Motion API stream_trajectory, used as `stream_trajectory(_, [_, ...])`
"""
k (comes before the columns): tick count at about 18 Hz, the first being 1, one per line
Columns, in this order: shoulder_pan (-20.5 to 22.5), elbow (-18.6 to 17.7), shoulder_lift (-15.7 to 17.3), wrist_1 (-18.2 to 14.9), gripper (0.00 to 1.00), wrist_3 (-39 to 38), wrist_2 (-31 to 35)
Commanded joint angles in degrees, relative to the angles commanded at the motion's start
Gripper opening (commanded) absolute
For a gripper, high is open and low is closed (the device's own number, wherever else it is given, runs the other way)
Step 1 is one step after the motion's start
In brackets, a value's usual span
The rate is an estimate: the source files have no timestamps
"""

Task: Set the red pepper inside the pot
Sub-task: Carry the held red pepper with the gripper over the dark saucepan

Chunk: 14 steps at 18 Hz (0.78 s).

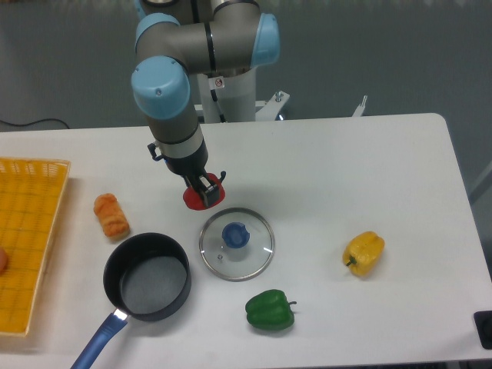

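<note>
One yellow basket [31, 238] far left; orange ridged lump [111, 214] beside it; pot [147, 275] front-left. Gripper [204, 189] fingers closed around red pepper [201, 197], above-left of glass lid [237, 243]. Green pepper [270, 310], then yellow pepper [363, 253] right.

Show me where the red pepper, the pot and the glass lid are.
red pepper [194, 199]: fixed camera, left edge of its red body under the pincer.
pot [146, 286]: fixed camera, grey inside floor.
glass lid [257, 250]: fixed camera, clear glass right of the blue knob.
</note>
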Motion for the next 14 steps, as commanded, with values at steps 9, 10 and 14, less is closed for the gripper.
stream_trajectory(9, [-1.3, 2.9, -2.5, 0.1, 0.48, -0.7, -1.1])
stream_trajectory(10, [-2.0, 3.8, -3.4, 0.1, 0.48, -0.8, -1.1])
stream_trajectory(14, [-4.1, 8.1, -6.8, 0.3, 0.48, -4.0, -1.1])
